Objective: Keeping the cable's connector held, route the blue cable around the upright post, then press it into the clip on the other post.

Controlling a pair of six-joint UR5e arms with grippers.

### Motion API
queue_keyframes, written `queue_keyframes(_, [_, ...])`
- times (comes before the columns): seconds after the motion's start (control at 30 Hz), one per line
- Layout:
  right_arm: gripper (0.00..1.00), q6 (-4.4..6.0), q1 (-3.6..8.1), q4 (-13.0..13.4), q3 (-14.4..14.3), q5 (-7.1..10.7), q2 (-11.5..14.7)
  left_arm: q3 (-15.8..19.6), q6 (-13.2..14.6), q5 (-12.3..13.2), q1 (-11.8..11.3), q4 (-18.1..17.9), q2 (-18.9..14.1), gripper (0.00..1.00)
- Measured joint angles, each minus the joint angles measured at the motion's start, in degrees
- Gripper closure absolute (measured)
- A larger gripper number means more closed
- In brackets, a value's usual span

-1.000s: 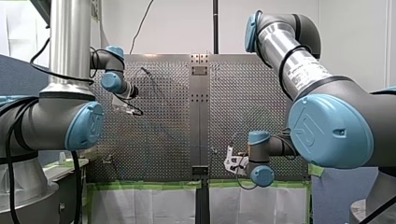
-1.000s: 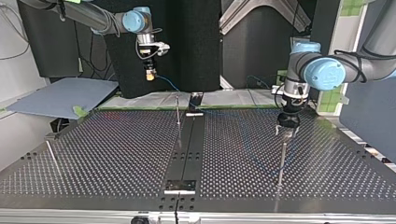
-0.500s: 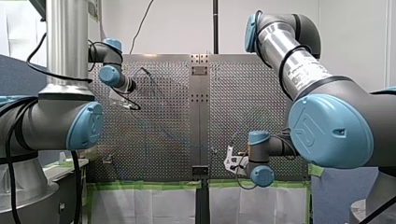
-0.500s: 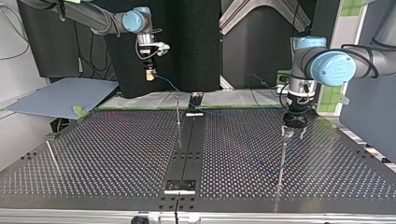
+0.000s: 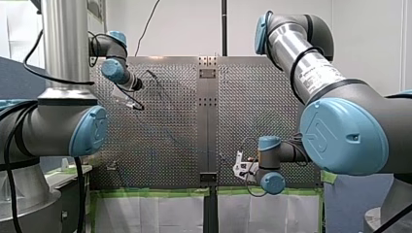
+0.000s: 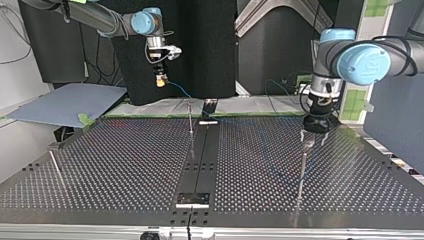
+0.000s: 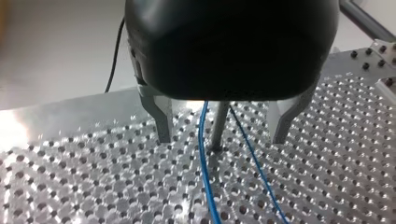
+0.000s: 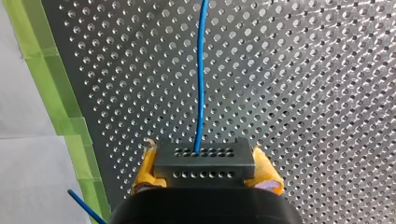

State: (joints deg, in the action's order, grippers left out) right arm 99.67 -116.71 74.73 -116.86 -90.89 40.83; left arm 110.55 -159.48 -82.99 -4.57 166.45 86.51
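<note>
Right wrist view: right gripper (image 8: 205, 163) fingers (image 8: 145, 170) clamped on connector (image 8: 204, 157), blue cable (image 8: 201, 79) leading across bench (image 8: 303, 93); left wrist view: left gripper (image 7: 222, 137) fingers (image 7: 161, 119) apart astride post (image 7: 218, 123) toward bench's side edge, cable just beside it; you can't tell whether it's seated in the clip.
</note>
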Motion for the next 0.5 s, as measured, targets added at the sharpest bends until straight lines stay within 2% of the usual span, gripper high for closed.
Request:
queue_keyframes(0.23, [1.00, 0.28, 0.00, 0.04, 0.00, 0.00, 0.00, 0.02, 3.67, -0.74, 1.08, 3.83, -3.23, 0.00])
queue_keyframes(0.5, [1.00, 1.12, 0.03, 0.08, 0.00, 0.15, 0.00, 0.06, 5.85, -0.77, 2.58, 6.87, -7.81, 0.00])
